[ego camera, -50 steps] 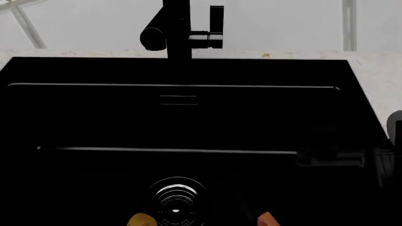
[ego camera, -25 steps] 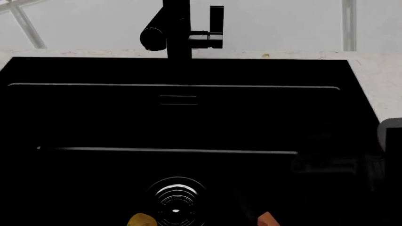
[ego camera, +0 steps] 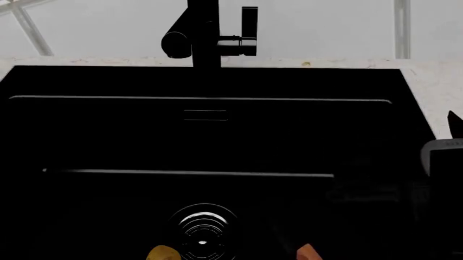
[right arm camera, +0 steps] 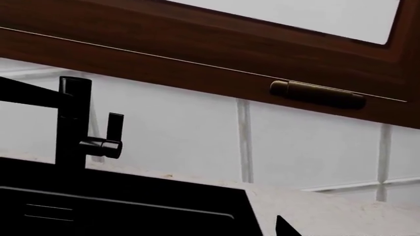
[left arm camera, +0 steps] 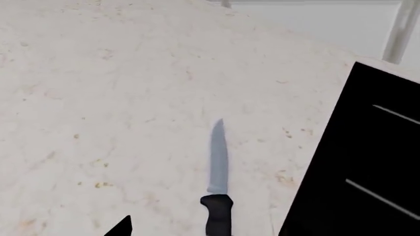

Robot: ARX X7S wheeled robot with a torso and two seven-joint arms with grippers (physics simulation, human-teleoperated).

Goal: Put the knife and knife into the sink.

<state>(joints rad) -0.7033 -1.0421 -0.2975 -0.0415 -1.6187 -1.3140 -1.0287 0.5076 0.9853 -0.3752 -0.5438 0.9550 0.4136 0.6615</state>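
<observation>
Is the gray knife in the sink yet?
No. The gray knife lies flat on the speckled counter, beside the black sink.

The counter (left arm camera: 118,88) looks like pale speckled stone, matt. The knife (left arm camera: 217,162) has a smooth grey metal blade and black matt handle. The sink (ego camera: 217,141) is matt black, its drain (ego camera: 203,227) shiny metal

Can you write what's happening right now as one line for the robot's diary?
grey knife: on counter beside sink | orange-handled knife: in sink | left hand: not visible | right hand: state unclear
</observation>
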